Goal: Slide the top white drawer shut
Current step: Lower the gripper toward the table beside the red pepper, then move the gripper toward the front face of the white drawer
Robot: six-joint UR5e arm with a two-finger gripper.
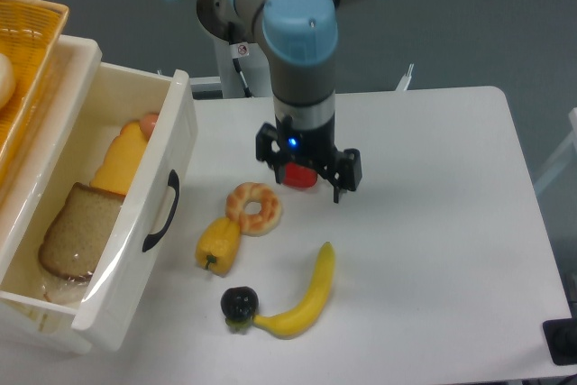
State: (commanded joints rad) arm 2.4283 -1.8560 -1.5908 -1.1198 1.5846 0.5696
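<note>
The fixed camera is looking down on a white rectangular worktop (433, 250) that is filling most of the view. At its left edge, the top white drawer (135, 223), a large deep white plastic box with a black curved handle (160, 214) on its front panel, is standing pulled well out, its front panel reaching over the worktop toward the food items. Inside it a brown slice of bread (77, 232), a yellow-orange block of food (122, 161) and a small pinkish round item (150, 122) are lying in a row. An orange wicker basket (27, 51) is sitting at the upper left corner, above and behind the drawer.

The grey and light-blue jointed arm (302, 51) is reaching down from the top of the view to the middle of the worktop, well apart from the drawer. Its tool (308, 161) is pointing downward over a red pepper-shaped toy (299, 175), with the two black fingers standing spread wide on either side and gripping nothing.

Below the tool, a yellow banana (302, 299) is lying curved on the worktop, its lower end touching a small dark round fruit (239, 304). A tan ring-shaped doughnut (253, 207) is lying just left of the red toy, and a yellow pepper-shaped toy (218, 244) is lying just beside the doughnut, near the drawer front.
</note>
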